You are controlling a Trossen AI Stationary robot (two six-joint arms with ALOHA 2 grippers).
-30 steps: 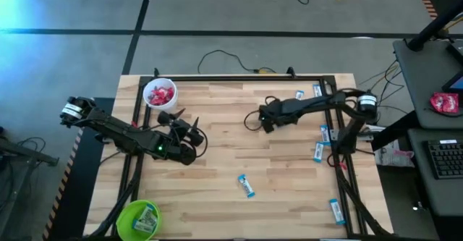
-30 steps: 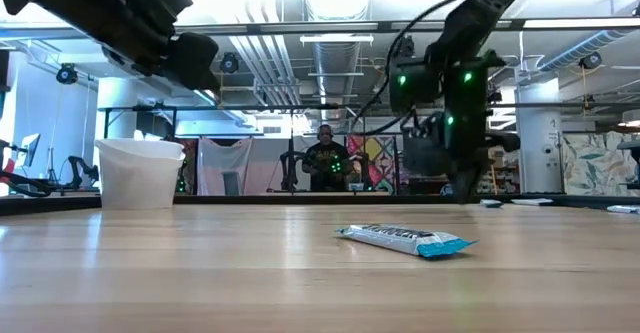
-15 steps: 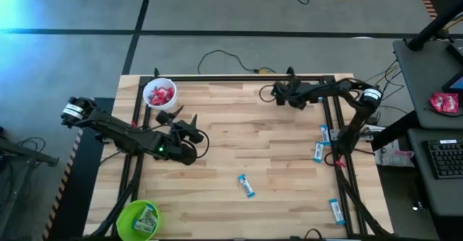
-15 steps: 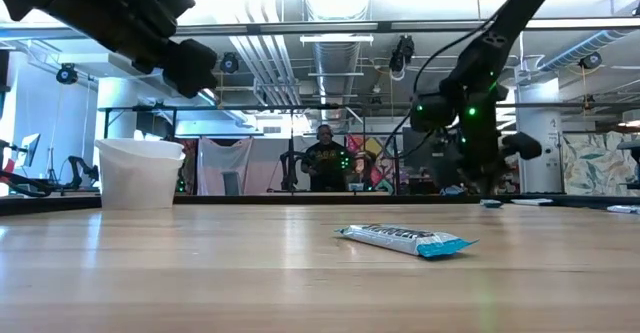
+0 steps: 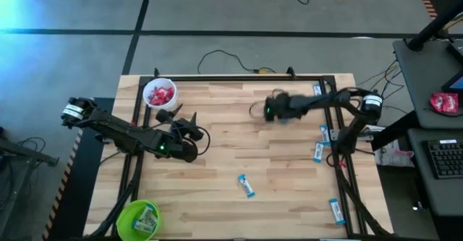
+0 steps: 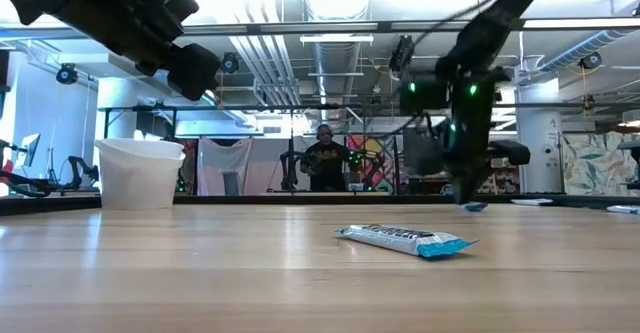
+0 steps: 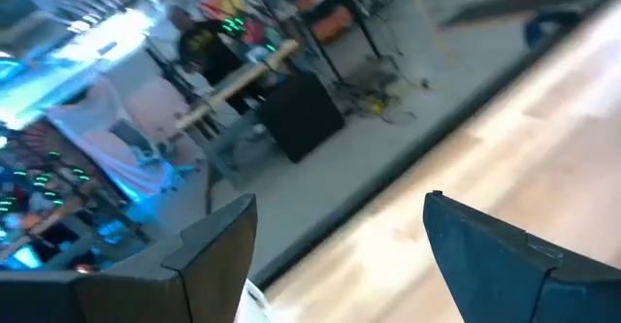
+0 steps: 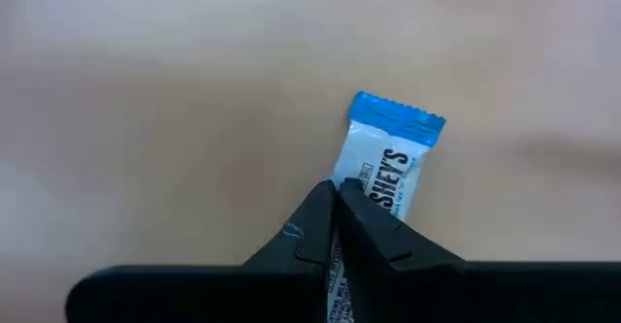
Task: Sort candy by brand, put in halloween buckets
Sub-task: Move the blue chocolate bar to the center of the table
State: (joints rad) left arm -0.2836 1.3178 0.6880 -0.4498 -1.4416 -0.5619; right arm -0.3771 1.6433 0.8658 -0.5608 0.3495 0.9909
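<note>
candy pinched in right gripper; white bucket, seemingly red-filled, well apart.

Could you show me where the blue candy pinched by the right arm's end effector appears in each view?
High view: mostly hidden under the right end effector, over the far middle of the table.
Low view: blue candy, a sliver hanging below that end effector, right of centre.
Left wrist view: not in it.
Right wrist view: centre, between the shut fingertips.
Shared landmark: the white bucket, seen in the high and low views.

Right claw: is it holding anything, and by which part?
Yes: the right gripper pinches a blue-and-white candy by one end of its wrapper.
</note>
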